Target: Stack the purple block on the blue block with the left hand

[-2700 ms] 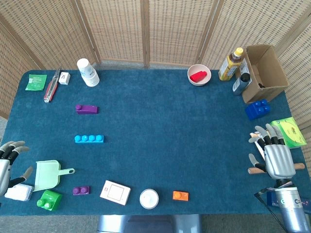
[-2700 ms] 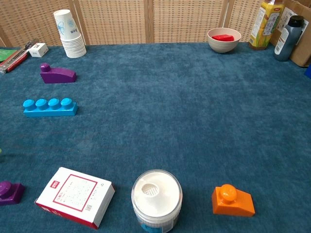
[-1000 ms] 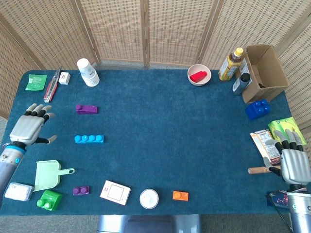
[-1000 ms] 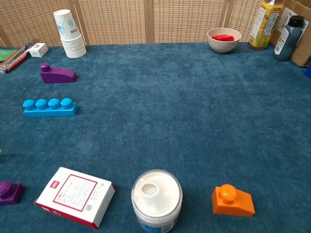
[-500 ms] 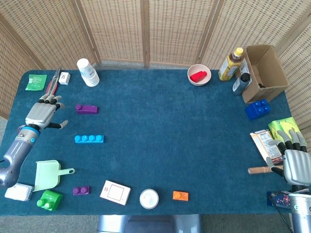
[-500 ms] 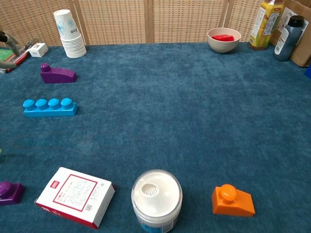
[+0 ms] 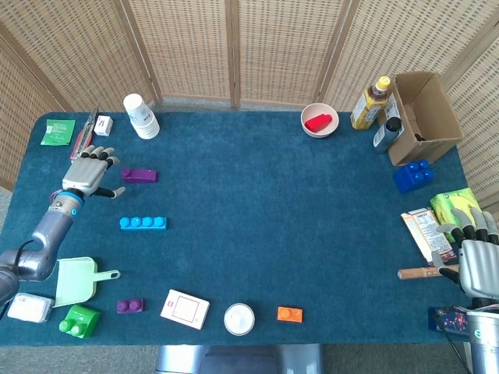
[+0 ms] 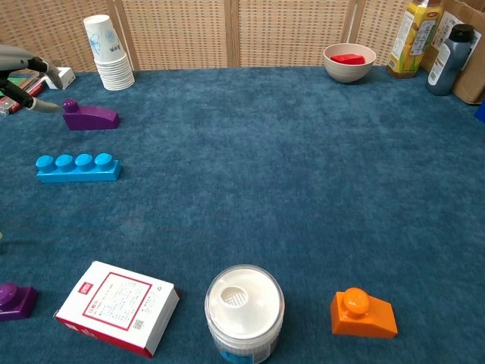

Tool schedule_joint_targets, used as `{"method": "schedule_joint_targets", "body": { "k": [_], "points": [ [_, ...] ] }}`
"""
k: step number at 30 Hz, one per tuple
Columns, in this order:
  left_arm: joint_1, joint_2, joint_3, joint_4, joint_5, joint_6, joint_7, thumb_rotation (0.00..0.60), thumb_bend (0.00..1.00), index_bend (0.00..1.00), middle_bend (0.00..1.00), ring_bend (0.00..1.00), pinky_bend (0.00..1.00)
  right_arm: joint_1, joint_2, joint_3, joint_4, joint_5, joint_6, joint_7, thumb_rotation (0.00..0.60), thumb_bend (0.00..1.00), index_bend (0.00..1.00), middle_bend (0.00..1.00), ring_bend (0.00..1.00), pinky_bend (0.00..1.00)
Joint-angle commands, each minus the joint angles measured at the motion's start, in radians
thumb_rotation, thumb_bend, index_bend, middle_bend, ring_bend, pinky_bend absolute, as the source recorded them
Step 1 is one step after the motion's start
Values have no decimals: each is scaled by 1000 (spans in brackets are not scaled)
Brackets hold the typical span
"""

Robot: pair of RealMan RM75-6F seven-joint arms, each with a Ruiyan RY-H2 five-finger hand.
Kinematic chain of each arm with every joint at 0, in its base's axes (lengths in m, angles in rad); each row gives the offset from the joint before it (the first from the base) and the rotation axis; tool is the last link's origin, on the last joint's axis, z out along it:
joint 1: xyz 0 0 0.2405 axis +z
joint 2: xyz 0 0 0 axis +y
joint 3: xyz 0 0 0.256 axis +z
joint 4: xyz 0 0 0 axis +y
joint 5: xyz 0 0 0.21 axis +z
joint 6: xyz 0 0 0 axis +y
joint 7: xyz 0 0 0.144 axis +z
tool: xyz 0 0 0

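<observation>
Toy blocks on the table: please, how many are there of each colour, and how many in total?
Purple: 2, the sloped purple block beside the left robot hand, and a small one at the near edge.
Light blue: 1, the long blue block.
Dark blue: 1.
Green: 1.
Orange: 1.
Total: 6 blocks.

Left hand [image 7: 91, 174], fingers spread, holding nothing, just beside the sloped purple plastic block [image 7: 139, 175] near the blue-carpeted desk's [image 7: 257, 210] left edge. Light-blue four-stud plastic block [image 7: 143, 223] lies nearer the front, apart from both. Right hand [image 7: 477, 261] empty, fingers apart, at right edge.
</observation>
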Motion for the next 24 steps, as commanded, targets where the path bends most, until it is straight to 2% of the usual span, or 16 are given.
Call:
{"method": "schedule_joint_targets", "body": {
  "k": [1, 5, 10, 17, 24],
  "points": [
    [-28, -46, 5, 66, 28, -14, -36, 375, 323, 206, 64, 29, 0, -2, 2, 2, -5, 3, 3, -7, 600, 288, 369, 179, 3, 65],
    [-49, -88, 4, 128, 45, -29, -84, 472, 322, 209, 63, 29, 0, -6, 4, 4, -13, 4, 12, -15, 600, 288, 370, 179, 3, 65],
    [-67, -129, 9, 188, 82, -21, -140, 551, 323, 213, 63, 32, 0, -14, 8, 7, -22, 6, 26, -21, 600, 288, 369, 179, 3, 66],
    [-95, -195, 19, 278, 116, -34, -206, 599, 323, 227, 70, 34, 0, -31, 17, 9, -33, 12, 47, -22, 600, 287, 370, 179, 3, 65],
    [-125, -248, 30, 368, 142, -62, -268, 600, 324, 238, 73, 36, 0, -46, 22, 12, -42, 13, 69, -27, 600, 287, 369, 179, 2, 66]
  ]
}}
